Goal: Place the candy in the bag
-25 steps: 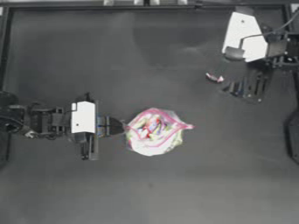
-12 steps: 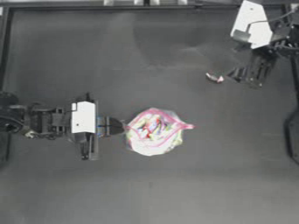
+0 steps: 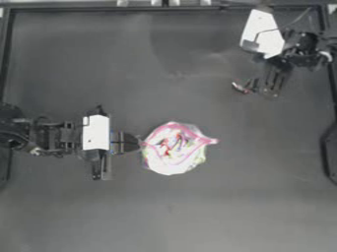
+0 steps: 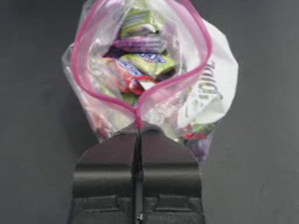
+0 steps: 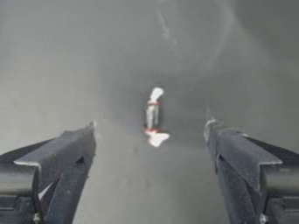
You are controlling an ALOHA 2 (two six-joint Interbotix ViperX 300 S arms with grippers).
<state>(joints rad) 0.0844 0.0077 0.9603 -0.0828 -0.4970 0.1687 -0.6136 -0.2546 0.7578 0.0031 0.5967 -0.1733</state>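
The bag (image 3: 174, 147) lies in the middle of the table, clear plastic with a pink strip along its open mouth and many coloured sweets inside. My left gripper (image 3: 136, 142) is shut on the pink rim at the bag's left side; in the left wrist view the bag (image 4: 152, 74) gapes open beyond the closed jaws of the left gripper (image 4: 139, 127). The candy (image 3: 240, 88), white with red bands, lies on the table at the upper right. My right gripper (image 3: 263, 87) stands open just right of it; the right wrist view shows the candy (image 5: 153, 117) lying ahead of the right gripper (image 5: 151, 127), between its spread jaws.
The table's black frame runs along the top and both sides (image 3: 164, 7). The right arm's white wrist housing (image 3: 263, 33) sits near the top right corner.
The right arm has shifted left, and its open gripper has come in close beside the candy. The left gripper and the bag have stayed put.
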